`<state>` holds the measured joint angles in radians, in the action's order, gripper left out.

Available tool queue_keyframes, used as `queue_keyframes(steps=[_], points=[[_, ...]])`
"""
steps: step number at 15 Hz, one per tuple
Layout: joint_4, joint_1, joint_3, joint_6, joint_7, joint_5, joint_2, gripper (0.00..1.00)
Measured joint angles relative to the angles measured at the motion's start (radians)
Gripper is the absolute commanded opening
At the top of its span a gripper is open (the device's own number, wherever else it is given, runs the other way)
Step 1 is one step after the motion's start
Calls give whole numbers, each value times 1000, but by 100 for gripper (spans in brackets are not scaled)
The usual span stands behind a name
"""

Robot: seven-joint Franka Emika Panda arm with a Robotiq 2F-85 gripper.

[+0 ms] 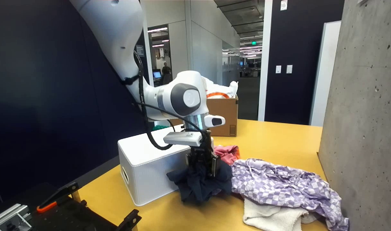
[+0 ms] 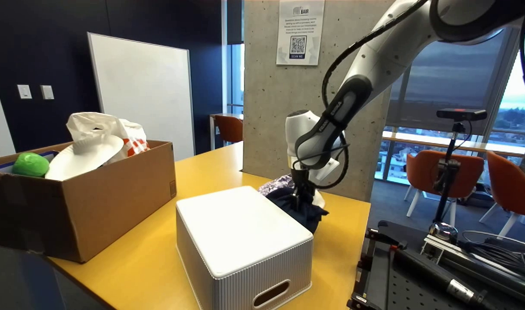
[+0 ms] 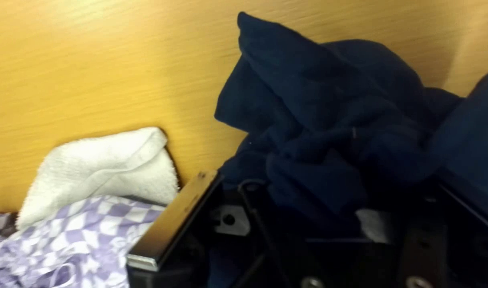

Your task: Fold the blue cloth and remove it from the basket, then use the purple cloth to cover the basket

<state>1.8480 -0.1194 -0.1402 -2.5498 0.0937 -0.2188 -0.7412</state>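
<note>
The dark blue cloth [image 1: 195, 189] lies bunched on the table against the side of the white basket [image 1: 160, 178]. The basket has a flat closed face up and a handle slot in its end; it also shows in an exterior view [image 2: 245, 232]. My gripper [image 1: 203, 165] points down into the blue cloth, fingers shut with folds pinched between them; the fingertips are buried. In the wrist view the blue cloth [image 3: 304, 88] fills the space beyond the fingers. The purple-and-white checkered cloth [image 1: 282, 184] lies crumpled beside it, also in the wrist view [image 3: 87, 244].
A white towel [image 1: 272, 216] lies partly under the purple cloth. A red cloth [image 1: 227, 154] lies behind the gripper. A cardboard box [image 2: 120, 193] with bags and plates stands at the table's far end. A concrete pillar [image 1: 359, 112] rises beside the purple cloth.
</note>
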Motion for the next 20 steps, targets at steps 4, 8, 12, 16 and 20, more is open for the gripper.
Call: queue_keyframes(steps=[4,8,12,16,20], points=[[-133,-1,19,9,-30,50,-143,18],[-180,-14,19,37,-43,69,-168,47],[-184,-15,18,123,-45,87,-123,76],[-183,-28,5,175,-45,98,-46,100],[-225,-82,-9,176,-45,118,-21,100]])
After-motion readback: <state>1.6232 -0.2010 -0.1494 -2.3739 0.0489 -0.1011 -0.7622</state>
